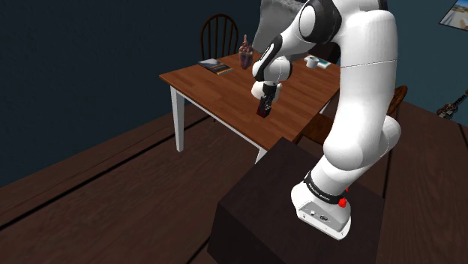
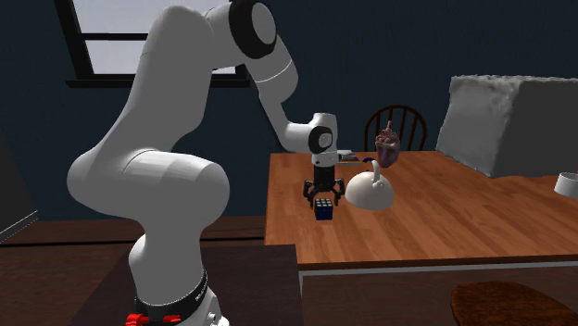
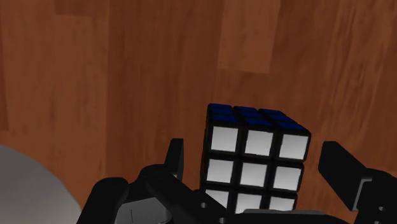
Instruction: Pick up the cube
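A puzzle cube (image 3: 254, 156) with white and blue stickered faces and black edges rests on the brown wooden table (image 3: 127, 76). My black gripper (image 3: 254, 162) is lowered around it, open, one finger on each side with a small gap to the cube's faces. In the second exterior view the cube (image 2: 323, 209) sits under the gripper (image 2: 323, 194) near the table's left end. In the shoulder view the gripper (image 1: 265, 102) hangs over the cube (image 1: 263, 110) at the near part of the table (image 1: 217, 86).
A white dome-shaped object (image 2: 369, 191) stands close beside the cube. Farther back are a brownish figure (image 2: 386, 148), a book (image 1: 215, 66), a white mug (image 1: 311, 61) and a wooden chair (image 1: 219, 34). A pale bulky block (image 2: 509, 120) occupies the table's far right.
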Controlling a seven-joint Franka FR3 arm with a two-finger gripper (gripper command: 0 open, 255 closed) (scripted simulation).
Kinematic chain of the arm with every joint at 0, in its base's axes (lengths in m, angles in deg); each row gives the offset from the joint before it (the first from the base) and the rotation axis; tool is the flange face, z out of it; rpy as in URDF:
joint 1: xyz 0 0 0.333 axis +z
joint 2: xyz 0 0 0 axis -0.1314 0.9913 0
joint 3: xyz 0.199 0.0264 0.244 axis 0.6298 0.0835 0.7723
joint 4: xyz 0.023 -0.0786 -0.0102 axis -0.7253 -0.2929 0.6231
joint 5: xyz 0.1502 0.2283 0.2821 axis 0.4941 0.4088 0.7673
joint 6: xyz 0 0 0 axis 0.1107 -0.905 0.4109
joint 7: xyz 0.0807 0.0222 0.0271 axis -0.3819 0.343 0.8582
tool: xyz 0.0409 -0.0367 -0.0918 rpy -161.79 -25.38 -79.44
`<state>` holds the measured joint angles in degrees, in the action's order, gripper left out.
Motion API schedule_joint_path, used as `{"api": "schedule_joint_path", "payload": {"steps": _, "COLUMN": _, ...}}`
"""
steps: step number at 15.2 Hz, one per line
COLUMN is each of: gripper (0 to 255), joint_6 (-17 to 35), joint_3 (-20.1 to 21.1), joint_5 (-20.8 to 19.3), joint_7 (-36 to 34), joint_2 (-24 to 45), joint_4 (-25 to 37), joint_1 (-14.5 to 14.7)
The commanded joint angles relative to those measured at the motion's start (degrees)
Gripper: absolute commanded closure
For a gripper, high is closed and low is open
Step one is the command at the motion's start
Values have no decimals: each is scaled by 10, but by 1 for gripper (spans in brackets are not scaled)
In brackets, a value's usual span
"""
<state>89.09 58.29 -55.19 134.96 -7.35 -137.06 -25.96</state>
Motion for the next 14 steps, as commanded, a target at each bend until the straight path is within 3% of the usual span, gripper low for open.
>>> {"api": "schedule_joint_path", "payload": {"steps": 1, "gripper": 0, "joint_6": 13, "joint_3": 6, "joint_5": 7, "joint_7": 3, "joint_2": 19, "joint_4": 6, "joint_1": -5}}
{"api": "schedule_joint_path", "payload": {"steps": 3, "gripper": 0, "joint_6": 13, "joint_3": 7, "joint_5": 7, "joint_7": 3, "joint_2": 19, "joint_4": 6, "joint_1": -5}}
{"api": "schedule_joint_path", "payload": {"steps": 4, "gripper": 255, "joint_6": 13, "joint_3": 6, "joint_5": 7, "joint_7": 3, "joint_2": 19, "joint_4": 6, "joint_1": -5}}
{"api": "schedule_joint_path", "payload": {"steps": 14, "gripper": 255, "joint_6": 8, "joint_3": 4, "joint_5": 5, "joint_7": 2, "joint_2": 12, "joint_4": 4, "joint_1": -3}}
